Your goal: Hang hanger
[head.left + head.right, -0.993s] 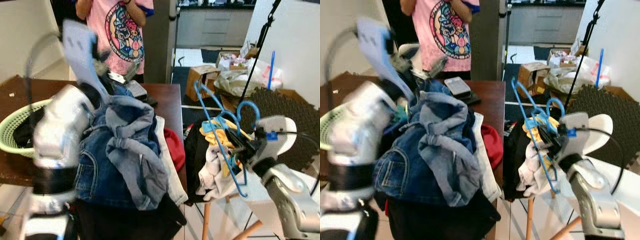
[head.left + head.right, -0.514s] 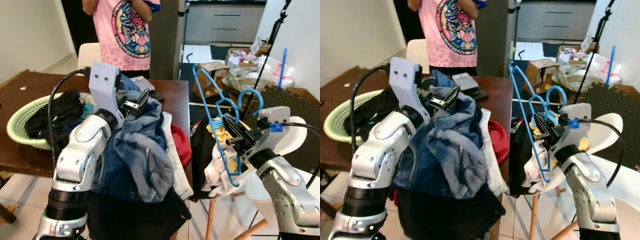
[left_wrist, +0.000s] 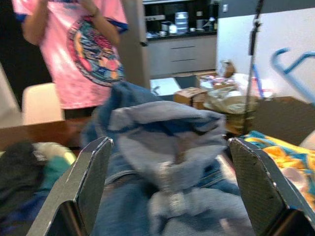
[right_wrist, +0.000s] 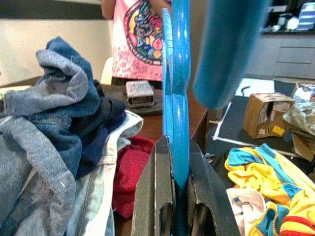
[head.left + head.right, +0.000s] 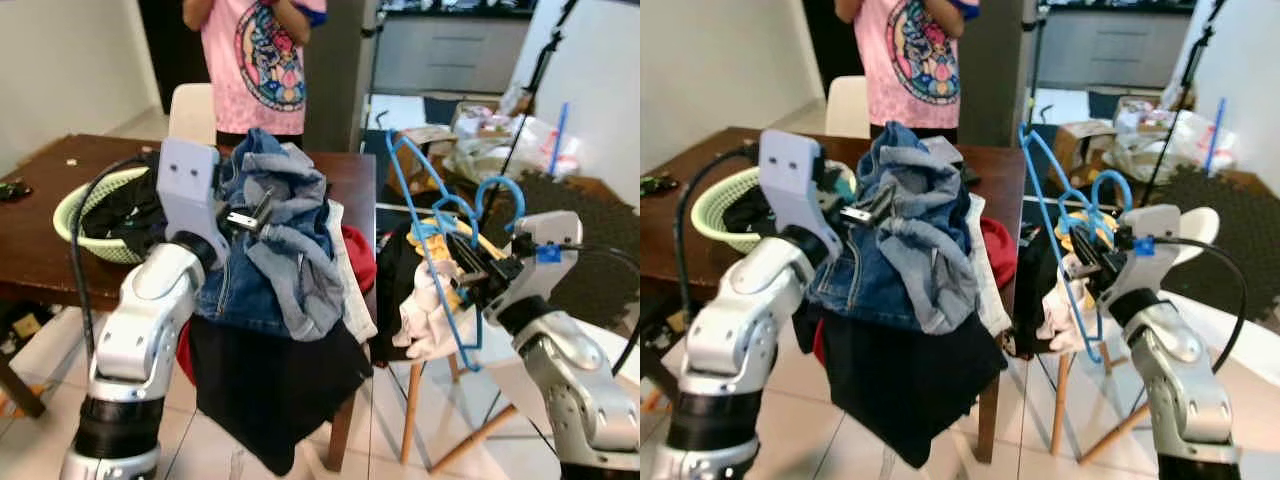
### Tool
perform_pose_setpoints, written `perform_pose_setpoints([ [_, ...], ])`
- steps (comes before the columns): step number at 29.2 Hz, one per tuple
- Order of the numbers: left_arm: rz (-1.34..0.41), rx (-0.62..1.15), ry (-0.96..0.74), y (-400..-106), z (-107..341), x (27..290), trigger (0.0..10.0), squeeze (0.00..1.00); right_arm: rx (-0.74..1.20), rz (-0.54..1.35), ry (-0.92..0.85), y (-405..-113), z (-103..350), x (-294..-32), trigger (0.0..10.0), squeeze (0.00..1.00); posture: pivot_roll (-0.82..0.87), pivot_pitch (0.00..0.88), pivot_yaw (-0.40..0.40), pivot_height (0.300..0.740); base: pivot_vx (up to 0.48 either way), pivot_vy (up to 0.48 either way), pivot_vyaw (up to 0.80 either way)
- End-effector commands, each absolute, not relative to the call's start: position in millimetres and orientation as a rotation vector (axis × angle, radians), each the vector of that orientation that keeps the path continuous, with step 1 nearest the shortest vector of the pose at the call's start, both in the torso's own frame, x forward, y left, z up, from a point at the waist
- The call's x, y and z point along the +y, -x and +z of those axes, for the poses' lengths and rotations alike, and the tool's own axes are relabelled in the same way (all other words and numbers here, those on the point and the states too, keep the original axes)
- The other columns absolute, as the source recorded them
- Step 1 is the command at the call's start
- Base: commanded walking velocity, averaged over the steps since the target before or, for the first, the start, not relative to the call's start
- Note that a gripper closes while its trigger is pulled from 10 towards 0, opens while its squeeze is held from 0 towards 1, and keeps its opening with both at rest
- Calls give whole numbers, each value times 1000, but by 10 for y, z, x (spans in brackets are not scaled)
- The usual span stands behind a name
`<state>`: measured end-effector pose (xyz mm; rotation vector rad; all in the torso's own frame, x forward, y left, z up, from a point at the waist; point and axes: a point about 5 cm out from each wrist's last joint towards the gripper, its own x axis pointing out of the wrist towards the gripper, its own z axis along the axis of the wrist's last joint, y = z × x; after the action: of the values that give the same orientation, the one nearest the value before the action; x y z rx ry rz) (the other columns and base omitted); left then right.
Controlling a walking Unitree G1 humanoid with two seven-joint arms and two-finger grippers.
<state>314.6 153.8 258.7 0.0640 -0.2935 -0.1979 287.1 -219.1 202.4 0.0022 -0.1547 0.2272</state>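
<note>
My right gripper (image 5: 468, 262) is shut on a blue plastic hanger (image 4: 175, 98) and holds it upright at chest height, to the right of the table. The hanger's hook (image 5: 497, 184) curls above the gripper and its long side runs down past the fingers. My left gripper (image 5: 252, 212) is open, fingers spread wide, and is held short of a heap of blue denim clothes (image 5: 275, 250) on the table's corner. In the left wrist view the denim (image 3: 167, 128) shows between the two fingers (image 3: 93, 182), which are not closed on it.
A brown table (image 5: 30, 260) carries a green basket (image 5: 70, 215) of dark clothes. A black garment (image 5: 270, 380) hangs over the table edge. A chair piled with clothes (image 5: 430, 300) stands below the hanger. A person in a pink shirt (image 5: 265, 60) stands behind the table.
The camera has drawn back and shows more floor. My left arm swung from close to the camera down toward the denim heap. The right gripper kept hold of the hanger.
</note>
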Motion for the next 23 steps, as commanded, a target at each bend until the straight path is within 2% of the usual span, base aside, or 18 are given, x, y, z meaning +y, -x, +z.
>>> perform_pose_setpoints([
  [1, -176, -303, -88, -3151, 2621, 1594, 10000, 0, -152, 192, 5, -2901, 2035, -2238, 10000, 0, 197, 0, 14, 740, 0, 476, 0],
  [6, -147, -316, -104, -3161, 2668, 1673, 10000, 0, -155, 135, 1, -2924, 2057, -2312, 10000, 0, 201, 0, 11, 740, 0, 471, 0],
  [11, -131, -330, -118, -3174, 2703, 1715, 10000, 0, -171, 125, -10, -2929, 2101, -2332, 10000, 0, 198, 0, 10, 740, 0, 464, -800],
  [21, -138, -344, -116, -3188, 2749, 1696, 10000, 0, -203, 121, -2, -2933, 2165, -2326, 10000, 0, 198, 0, 9, 740, 0, 462, 0],
  [23, -144, -356, -117, -3189, 2780, 1683, 10000, 0, -216, 122, -4, -2937, 2190, -2322, 10000, 0, 200, 0, 8, 740, 0, 0, 0],
])
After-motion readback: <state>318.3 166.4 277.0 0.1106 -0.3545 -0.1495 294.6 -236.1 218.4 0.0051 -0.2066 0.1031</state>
